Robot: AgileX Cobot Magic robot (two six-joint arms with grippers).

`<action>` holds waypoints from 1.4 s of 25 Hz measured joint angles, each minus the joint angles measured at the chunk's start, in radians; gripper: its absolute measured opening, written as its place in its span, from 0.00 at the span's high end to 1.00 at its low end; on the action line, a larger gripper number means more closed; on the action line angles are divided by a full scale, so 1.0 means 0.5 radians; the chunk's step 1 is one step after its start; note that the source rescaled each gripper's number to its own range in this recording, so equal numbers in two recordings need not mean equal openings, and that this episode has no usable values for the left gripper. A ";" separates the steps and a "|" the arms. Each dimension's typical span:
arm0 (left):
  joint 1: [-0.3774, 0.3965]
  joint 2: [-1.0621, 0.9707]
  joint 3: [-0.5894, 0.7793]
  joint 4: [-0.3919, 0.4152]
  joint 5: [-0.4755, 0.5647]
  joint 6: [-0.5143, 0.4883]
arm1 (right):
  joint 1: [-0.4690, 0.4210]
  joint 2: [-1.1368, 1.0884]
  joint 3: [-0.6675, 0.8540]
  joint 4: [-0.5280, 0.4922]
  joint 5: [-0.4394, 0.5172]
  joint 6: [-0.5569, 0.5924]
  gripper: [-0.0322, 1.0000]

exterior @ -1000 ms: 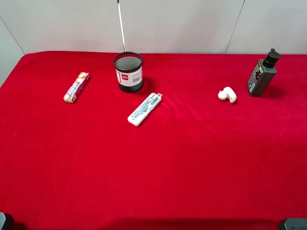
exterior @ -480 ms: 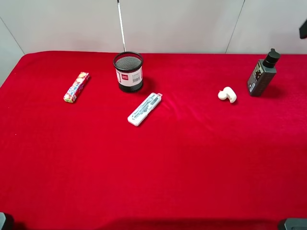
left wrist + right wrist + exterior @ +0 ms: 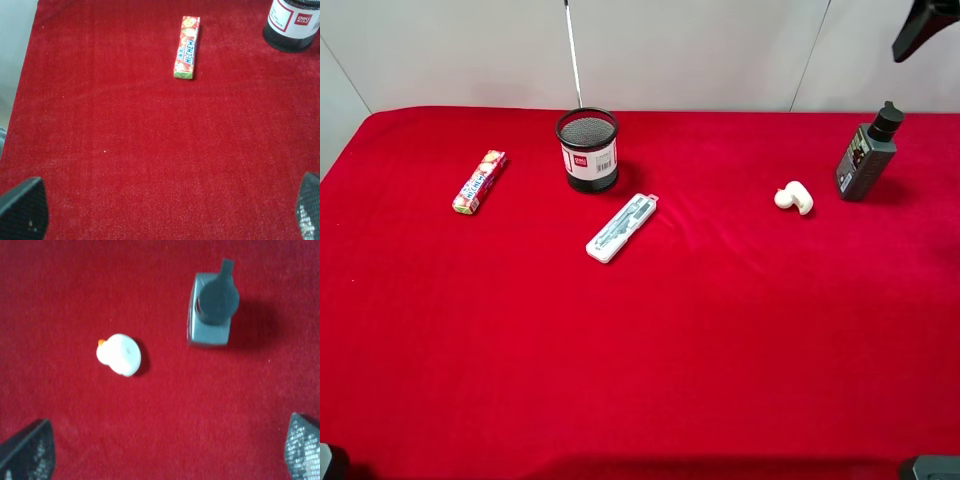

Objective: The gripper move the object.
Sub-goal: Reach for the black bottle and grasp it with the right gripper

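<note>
With the right gripper (image 3: 923, 25) spread wide and empty at the frame's upper right, an off-centre descent could have clipped the upright bottle (image 3: 866, 158) and toppled it.

The left hand (image 3: 162, 212) and right hand (image 3: 165, 452) are both sporting dark grey fingertips (image 3: 25, 452) with a fine dotted texture.
</note>
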State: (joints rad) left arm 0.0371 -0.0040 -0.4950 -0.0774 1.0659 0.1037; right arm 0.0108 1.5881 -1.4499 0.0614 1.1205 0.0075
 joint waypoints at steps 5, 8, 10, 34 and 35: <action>0.000 0.000 0.000 0.000 0.000 0.000 | 0.000 0.255 -0.165 0.000 0.014 -0.015 0.00; 0.000 0.000 0.000 0.000 0.000 0.000 | 0.000 0.391 -0.255 0.000 0.045 -0.028 0.00; 0.000 0.000 0.000 0.000 0.000 0.000 | -0.005 0.488 -0.311 0.000 0.066 -0.041 0.00; 0.000 0.000 0.000 0.000 0.000 0.000 | -0.185 1.061 -0.398 0.101 -0.017 -0.191 0.00; 0.000 0.000 0.000 0.000 0.000 0.000 | -0.185 1.082 -0.398 0.101 -0.029 -0.191 0.00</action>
State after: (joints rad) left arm 0.0371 -0.0040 -0.4950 -0.0774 1.0659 0.1037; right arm -0.0816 2.1289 -1.6491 0.1119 1.1061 -0.0881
